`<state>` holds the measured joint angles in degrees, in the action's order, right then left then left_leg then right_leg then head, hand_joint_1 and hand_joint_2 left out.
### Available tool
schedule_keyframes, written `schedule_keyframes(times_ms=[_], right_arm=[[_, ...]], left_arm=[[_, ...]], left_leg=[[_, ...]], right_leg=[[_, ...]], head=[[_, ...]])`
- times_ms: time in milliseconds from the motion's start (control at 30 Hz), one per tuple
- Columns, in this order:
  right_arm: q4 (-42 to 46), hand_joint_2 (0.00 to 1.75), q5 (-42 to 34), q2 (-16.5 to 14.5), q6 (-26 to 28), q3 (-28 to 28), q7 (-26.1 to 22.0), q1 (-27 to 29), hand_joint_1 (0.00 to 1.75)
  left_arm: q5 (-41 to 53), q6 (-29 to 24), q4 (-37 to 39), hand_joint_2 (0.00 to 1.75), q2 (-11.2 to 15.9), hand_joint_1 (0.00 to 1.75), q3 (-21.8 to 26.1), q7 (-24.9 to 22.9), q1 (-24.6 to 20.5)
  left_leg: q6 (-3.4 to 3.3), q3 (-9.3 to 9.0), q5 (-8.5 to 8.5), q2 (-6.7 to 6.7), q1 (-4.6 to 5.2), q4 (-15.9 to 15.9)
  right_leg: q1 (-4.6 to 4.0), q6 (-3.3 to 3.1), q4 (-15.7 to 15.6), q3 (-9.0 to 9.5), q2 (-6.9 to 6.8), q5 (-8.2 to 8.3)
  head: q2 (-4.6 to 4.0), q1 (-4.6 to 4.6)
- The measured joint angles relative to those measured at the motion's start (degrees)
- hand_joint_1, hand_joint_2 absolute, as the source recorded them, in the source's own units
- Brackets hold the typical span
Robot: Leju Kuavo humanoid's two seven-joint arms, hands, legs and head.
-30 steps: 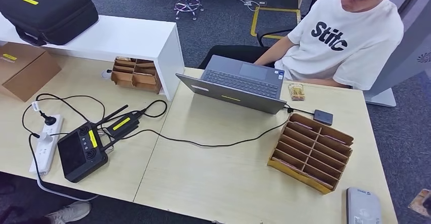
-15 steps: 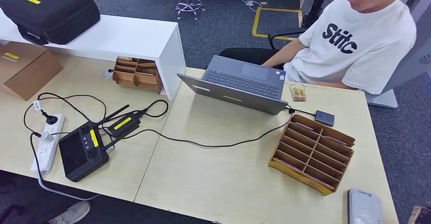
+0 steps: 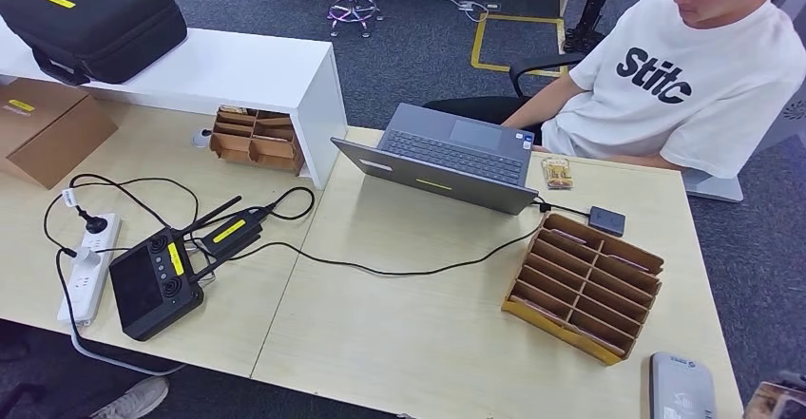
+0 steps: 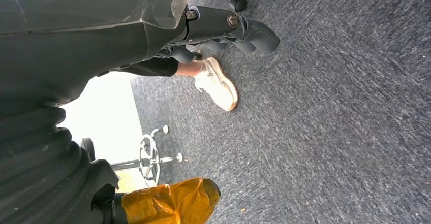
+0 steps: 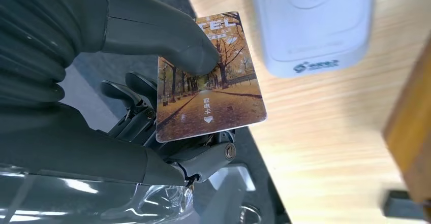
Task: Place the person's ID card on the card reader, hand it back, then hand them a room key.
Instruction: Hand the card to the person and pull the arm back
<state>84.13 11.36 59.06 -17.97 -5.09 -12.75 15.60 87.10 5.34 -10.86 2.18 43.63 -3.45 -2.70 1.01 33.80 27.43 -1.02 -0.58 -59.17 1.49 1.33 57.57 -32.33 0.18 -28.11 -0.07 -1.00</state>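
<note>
My right hand (image 5: 152, 107) holds a card printed with autumn trees (image 5: 211, 82), the thumb (image 5: 167, 36) pressing on its face and the fingers underneath. The card hangs just off the table's near right corner, beside the white card reader (image 5: 310, 26). In the head view the reader (image 3: 680, 390) lies at the table's near right edge, and the card (image 3: 777, 400) peeks in at the bottom right corner. A person in a white T-shirt (image 3: 694, 86) sits behind the table at the far right. My left hand (image 4: 223, 26) hangs over the carpet, holding nothing.
A wooden slotted card rack (image 3: 582, 284) stands just beyond the reader. An open laptop (image 3: 447, 158) sits mid-table with a cable running across to a black controller (image 3: 152, 281) and a power strip (image 3: 81, 267). A white shelf (image 3: 238, 72) carries a black case.
The card in my right hand has sunk lower in the head view's bottom right corner. The person has shifted a little to the right.
</note>
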Motion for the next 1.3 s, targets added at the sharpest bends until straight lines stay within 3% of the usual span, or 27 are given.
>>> schedule_keyframes(times_ms=[367,533,900,1300], right_arm=[[0.72,1.75,3.42,-3.11,-1.86,-2.10,-1.83,-4.18,1.75],[-4.28,1.75,9.26,-6.83,-1.97,-7.90,-0.82,-10.53,1.75],[-16.32,1.75,13.44,-14.65,-0.24,-18.38,-0.65,-22.16,1.75],[-21.57,1.75,12.98,-17.82,1.03,-21.96,-3.06,-28.16,1.75]], left_arm=[[0.25,0.10,0.00,1.75,-0.03,0.00,-0.51,0.34,-0.10],[0.39,0.53,0.00,1.75,-0.45,0.00,-1.49,-0.33,-0.92],[0.46,1.97,0.00,1.75,-0.99,0.00,-3.56,-1.33,-2.78],[0.34,3.11,0.00,1.75,-1.17,0.00,-3.91,-2.46,-4.33]], left_leg=[[0.00,-0.02,0.00,0.07,-0.01,0.00],[0.00,-0.05,-0.01,0.09,-0.01,0.00],[0.03,-0.18,-0.02,0.16,-0.07,0.00],[0.00,-0.28,-0.05,0.17,-0.06,-0.03]], right_leg=[[-0.01,0.00,0.00,-0.01,0.06,0.00],[-0.01,0.00,0.00,0.02,0.09,0.01],[-0.08,-0.03,0.00,0.13,0.16,0.03],[-0.07,0.01,-0.01,0.29,0.16,0.11]], head=[[0.00,0.00],[0.00,0.01],[0.00,0.00],[0.00,0.01]])
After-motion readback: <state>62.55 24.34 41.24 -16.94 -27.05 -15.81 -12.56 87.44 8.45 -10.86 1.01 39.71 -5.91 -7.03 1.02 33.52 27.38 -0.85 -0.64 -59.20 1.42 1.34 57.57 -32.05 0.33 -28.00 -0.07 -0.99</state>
